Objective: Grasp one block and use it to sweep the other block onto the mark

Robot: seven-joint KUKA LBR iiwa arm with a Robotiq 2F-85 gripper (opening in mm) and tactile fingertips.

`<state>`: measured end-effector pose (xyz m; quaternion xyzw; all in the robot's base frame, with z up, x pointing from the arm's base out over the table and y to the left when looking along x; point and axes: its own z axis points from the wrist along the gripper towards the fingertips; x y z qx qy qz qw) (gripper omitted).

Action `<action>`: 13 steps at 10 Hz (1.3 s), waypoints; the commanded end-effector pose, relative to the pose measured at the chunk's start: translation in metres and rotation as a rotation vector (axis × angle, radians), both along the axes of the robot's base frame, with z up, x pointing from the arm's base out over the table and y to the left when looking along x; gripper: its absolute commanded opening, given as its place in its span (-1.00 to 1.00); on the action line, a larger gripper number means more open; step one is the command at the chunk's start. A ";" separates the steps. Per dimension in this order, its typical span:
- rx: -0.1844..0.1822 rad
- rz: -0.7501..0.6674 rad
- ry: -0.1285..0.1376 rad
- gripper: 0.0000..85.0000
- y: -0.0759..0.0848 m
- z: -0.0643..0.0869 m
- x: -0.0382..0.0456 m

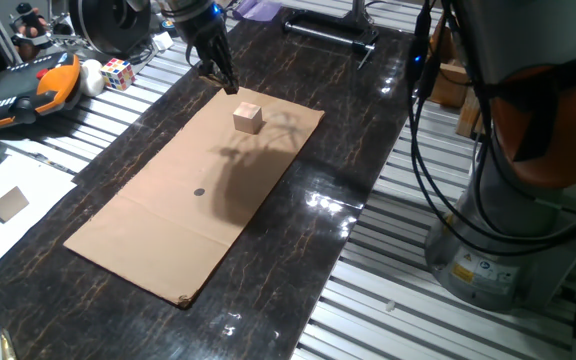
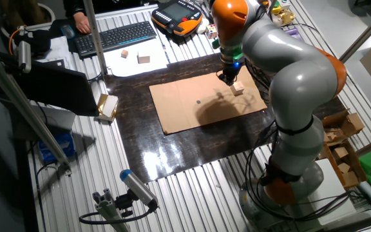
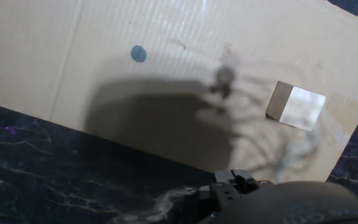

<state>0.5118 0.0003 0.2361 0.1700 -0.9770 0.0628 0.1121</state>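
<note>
While the gripper point(image 1: 226, 80) hangs above the far end of the cardboard sheet point(image 1: 168, 240), I cannot tell whether its fingers are apart or together, though they are not clamped on anything. Just beside it on the sheet sits the tan wooden block point(image 1: 249, 117), well apart from the dark dot point(image 1: 199, 193). A push off the block's centre could spin it, sending it wide of the dot.

Bright overhead light, glare on table point(image 1: 320, 200), hand view blurred
</note>
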 end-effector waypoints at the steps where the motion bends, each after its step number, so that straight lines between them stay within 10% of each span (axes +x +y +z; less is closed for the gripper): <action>1: -0.005 -0.032 -0.009 -0.98 0.000 0.000 0.0001; 6: 0.008 -0.197 -0.072 -0.98 0.000 0.000 0.0001; 8: 0.117 -0.261 -0.047 -0.98 0.000 0.000 0.0001; 10: 0.073 -0.230 -0.045 -0.98 0.000 0.000 0.0001; 13: 0.044 -0.227 -0.056 -0.11 -0.011 -0.014 0.0085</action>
